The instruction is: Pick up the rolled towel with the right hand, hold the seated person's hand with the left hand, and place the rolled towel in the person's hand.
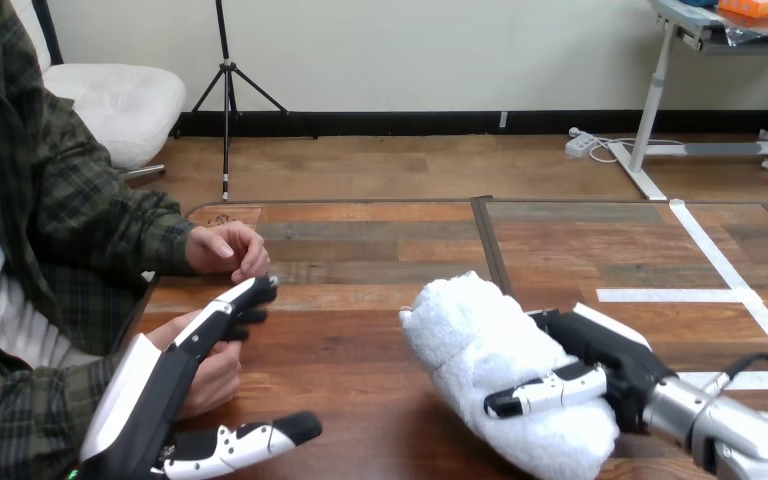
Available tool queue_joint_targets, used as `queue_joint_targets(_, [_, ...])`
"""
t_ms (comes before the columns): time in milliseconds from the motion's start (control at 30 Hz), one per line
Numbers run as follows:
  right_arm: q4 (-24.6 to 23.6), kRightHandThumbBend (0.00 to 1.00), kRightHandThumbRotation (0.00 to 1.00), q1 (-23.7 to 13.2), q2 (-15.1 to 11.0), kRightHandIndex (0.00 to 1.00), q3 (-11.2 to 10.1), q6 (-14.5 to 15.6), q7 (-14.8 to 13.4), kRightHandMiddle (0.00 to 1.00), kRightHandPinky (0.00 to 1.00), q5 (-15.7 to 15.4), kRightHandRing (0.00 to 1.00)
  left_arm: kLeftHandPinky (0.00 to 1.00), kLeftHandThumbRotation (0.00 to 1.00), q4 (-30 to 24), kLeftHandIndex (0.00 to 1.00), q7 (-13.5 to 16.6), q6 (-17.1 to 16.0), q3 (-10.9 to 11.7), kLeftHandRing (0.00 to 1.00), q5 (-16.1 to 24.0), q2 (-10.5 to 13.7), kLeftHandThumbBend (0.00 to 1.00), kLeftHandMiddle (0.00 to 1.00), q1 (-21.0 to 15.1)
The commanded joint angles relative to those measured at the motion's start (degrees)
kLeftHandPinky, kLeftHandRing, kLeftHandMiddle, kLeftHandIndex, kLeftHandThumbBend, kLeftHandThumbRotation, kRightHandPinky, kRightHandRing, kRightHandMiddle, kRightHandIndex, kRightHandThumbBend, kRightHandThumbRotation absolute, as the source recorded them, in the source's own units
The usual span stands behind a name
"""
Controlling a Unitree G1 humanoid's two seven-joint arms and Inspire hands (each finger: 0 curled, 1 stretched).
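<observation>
Bulging between thumb and fingers, the rolled towel (pixel 480 345) sits in the curled grasp of the robot's right hand (pixel 610 368), thumb across its front and fingers wrapped round its back, low at the right of the wooden table (pixel 380 250); whether it rests on the wood or hangs just clear cannot be told. Well apart at the left, the left hand (pixel 175 375) hovers with straight fingers in front of the person's nearer hand (pixel 215 385), thumb spread wide toward the robot, so it hides rather than clasps. The person's farther hand (pixel 225 250) rests loosely curled beyond it. The risks appear twofold: the soft roll could sag or unroll during the crossing, and, with the left hand in front, the receiving palm is hidden from view, so the towel might land on the robot's fingers or slide onto the table.
</observation>
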Motion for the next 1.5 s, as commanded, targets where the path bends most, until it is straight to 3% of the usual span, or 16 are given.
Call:
queue_joint_targets(0, [-24.7, 0.73, 0.0, 0.8, 1.8, 0.23, -6.4, 3.6, 0.1, 0.2, 0.09, 11.2, 0.14, 0.68, 0.56, -13.5, 0.86, 3.7, 3.7, 5.7, 0.77, 7.5, 6.0, 1.0, 0.84, -2.6])
queue_joint_targets(333, [-31.2, 0.73, 0.0, 4.4, 1.7, 0.23, -5.9, 4.8, -1.1, 0.2, 0.09, 12.6, 0.15, 0.66, 0.52, -19.9, 0.88, 1.0, 10.5, 8.6, 0.78, 12.0, 10.4, 1.0, 0.86, -2.4])
queue_joint_targets(667, [-34.5, 0.73, 0.0, 6.2, 1.3, 0.22, -6.4, 5.8, -1.8, 0.2, 0.09, 13.4, 0.14, 0.71, 0.41, -22.4, 0.87, -0.7, 14.8, 10.1, 0.83, 14.2, 15.2, 1.0, 0.86, -3.7])
queue_joint_targets(1033, [-37.0, 0.7, 0.0, 7.6, 0.3, 0.22, -6.7, 5.8, -2.4, 0.2, 0.09, 13.0, 0.14, 0.73, 0.36, -21.0, 0.85, 1.7, 16.3, 9.6, 0.83, 17.2, 19.1, 1.0, 0.85, -5.9])
queue_joint_targets(1233, [-37.5, 0.7, 0.0, 8.0, -0.2, 0.22, -6.7, 5.0, -2.4, 0.2, 0.09, 12.3, 0.14, 0.75, 0.34, -20.1, 0.85, 3.4, 16.9, 9.2, 0.85, 18.6, 20.1, 1.0, 0.85, -6.6])
queue_joint_targets(1467, [-38.4, 0.69, 0.0, 8.4, -0.4, 0.22, -7.1, 6.0, -2.5, 0.2, 0.09, 12.0, 0.15, 0.78, 0.31, -20.1, 0.87, 5.0, 17.7, 8.8, 0.88, 19.4, 20.8, 1.0, 0.87, -6.9])
